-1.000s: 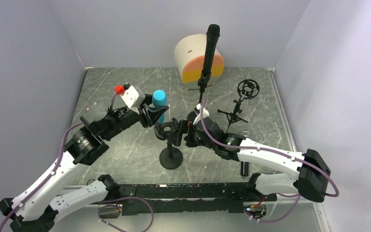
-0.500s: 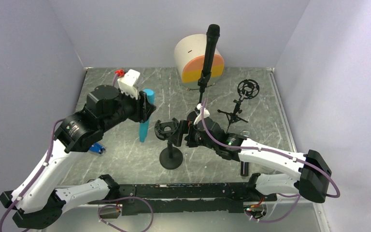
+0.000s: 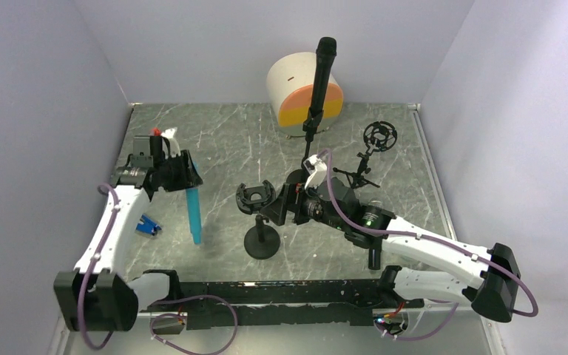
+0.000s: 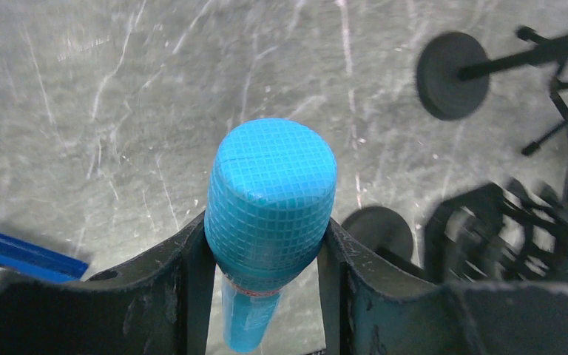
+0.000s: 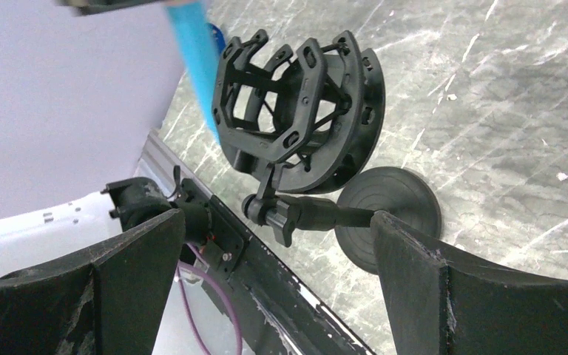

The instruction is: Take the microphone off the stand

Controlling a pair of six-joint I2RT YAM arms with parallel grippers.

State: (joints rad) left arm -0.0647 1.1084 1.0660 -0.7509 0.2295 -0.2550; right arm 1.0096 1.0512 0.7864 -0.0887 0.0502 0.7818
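Over on the left side of the grey marbled table (image 3: pixel 222 140), we've got the left gripper (image 4: pixel 266 244) clamped around the blue mesh-headed microphone (image 4: pixel 270 200), handle pointing down, well apart from the black round-base stand (image 3: pixel 261 235). Our right gripper (image 5: pixel 275 218) sits with its jaws spread wide just beside the stand's empty shock-mount cradle (image 5: pixel 296 111), gripping nothing.

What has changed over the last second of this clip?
The left gripper, shut on the blue microphone, carried it left and toward the near edge, away from the stand. It now hangs handle down. The right gripper stays open beside the stand. The black microphone and small tripod are unmoved.
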